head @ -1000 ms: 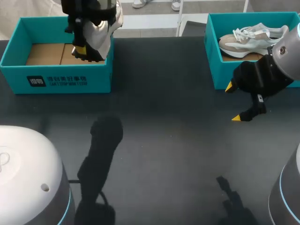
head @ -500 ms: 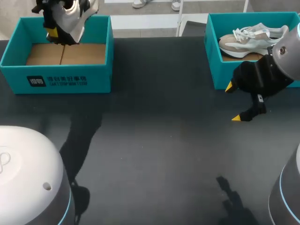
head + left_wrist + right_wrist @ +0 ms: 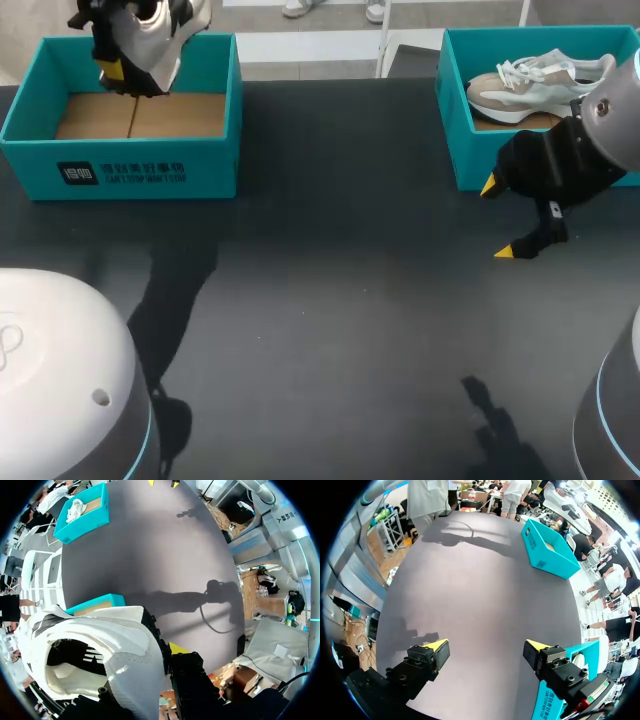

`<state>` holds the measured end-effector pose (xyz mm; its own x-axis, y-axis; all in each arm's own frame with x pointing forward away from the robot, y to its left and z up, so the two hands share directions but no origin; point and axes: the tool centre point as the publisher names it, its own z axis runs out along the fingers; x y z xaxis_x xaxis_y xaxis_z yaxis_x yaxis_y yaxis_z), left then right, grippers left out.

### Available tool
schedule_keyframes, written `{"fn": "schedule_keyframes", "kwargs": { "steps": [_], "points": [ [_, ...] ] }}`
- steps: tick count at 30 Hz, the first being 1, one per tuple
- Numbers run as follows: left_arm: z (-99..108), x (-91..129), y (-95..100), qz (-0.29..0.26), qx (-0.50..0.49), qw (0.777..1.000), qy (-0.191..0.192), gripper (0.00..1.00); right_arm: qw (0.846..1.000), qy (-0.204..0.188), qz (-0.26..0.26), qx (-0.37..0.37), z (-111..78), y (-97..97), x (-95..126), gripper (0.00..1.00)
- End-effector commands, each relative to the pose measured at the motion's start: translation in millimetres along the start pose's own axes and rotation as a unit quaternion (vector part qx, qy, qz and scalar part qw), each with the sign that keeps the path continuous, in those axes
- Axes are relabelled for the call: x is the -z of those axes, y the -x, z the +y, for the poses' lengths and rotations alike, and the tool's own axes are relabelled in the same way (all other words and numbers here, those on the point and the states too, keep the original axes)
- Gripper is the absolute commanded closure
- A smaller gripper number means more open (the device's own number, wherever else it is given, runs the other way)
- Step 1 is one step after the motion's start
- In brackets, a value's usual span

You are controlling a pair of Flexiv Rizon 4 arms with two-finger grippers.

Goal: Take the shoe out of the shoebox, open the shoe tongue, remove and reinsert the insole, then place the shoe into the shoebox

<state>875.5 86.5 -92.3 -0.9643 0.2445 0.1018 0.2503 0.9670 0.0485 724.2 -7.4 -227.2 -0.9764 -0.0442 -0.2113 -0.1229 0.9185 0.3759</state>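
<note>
Head view, left gripper (image 3: 120, 68) clamping shoe (image 3: 160, 35) over printed left box's (image 3: 150, 172) far wall, right gripper (image 3: 503, 218) spread empty by worktop's (image 3: 340, 330) right edge.

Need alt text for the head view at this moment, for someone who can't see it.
The left gripper holds a white shoe in the air over the far edge of the teal left shoebox. The right gripper hangs open above the dark table beside the right shoebox, which holds a second shoe.
</note>
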Motion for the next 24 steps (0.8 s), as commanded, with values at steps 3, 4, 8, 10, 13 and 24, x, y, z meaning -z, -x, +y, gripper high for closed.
{"fn": "schedule_keyframes", "kwargs": {
  "steps": [3, 4, 8, 10, 13, 24],
  "points": [
    [0.8, 0.6, -0.8, -0.002, -0.001, 1.0, 0.0, 1.0, 1.0, -0.002, -0.001, 0.0, 0.3, -0.4, -1.1, 0.0],
    [0.8, 0.6, -0.8, -0.002, -0.001, 1.0, 0.0, 1.0, 1.0, -0.002, -0.001, 0.0, 0.3, -0.4, -1.1, 0.0],
    [38.9, 4.9, 18.9, 0.013, 0.024, 0.999, -0.018, 1.0, 1.0, -0.002, -0.001, 0.0, 0.3, -0.4, -1.1, 0.0],
    [56.9, 4.7, 27.5, 0.012, 0.03, 0.999, -0.021, 1.0, 1.0, -0.002, -0.001, 0.0, 0.3, -0.4, -1.1, 0.0],
    [80.6, 3.5, 39.4, 0.006, 0.031, 0.999, -0.017, 1.0, 1.0, -0.002, -0.001, 0.0, 0.3, -0.4, -1.1, 0.0],
    [156.8, -4.1, 79.7, 0.003, 0.015, 1.0, 0.012, 1.0, 1.0, -0.002, -0.001, 0.0, 0.3, -0.4, -1.1, 0.0]
  ]
}}
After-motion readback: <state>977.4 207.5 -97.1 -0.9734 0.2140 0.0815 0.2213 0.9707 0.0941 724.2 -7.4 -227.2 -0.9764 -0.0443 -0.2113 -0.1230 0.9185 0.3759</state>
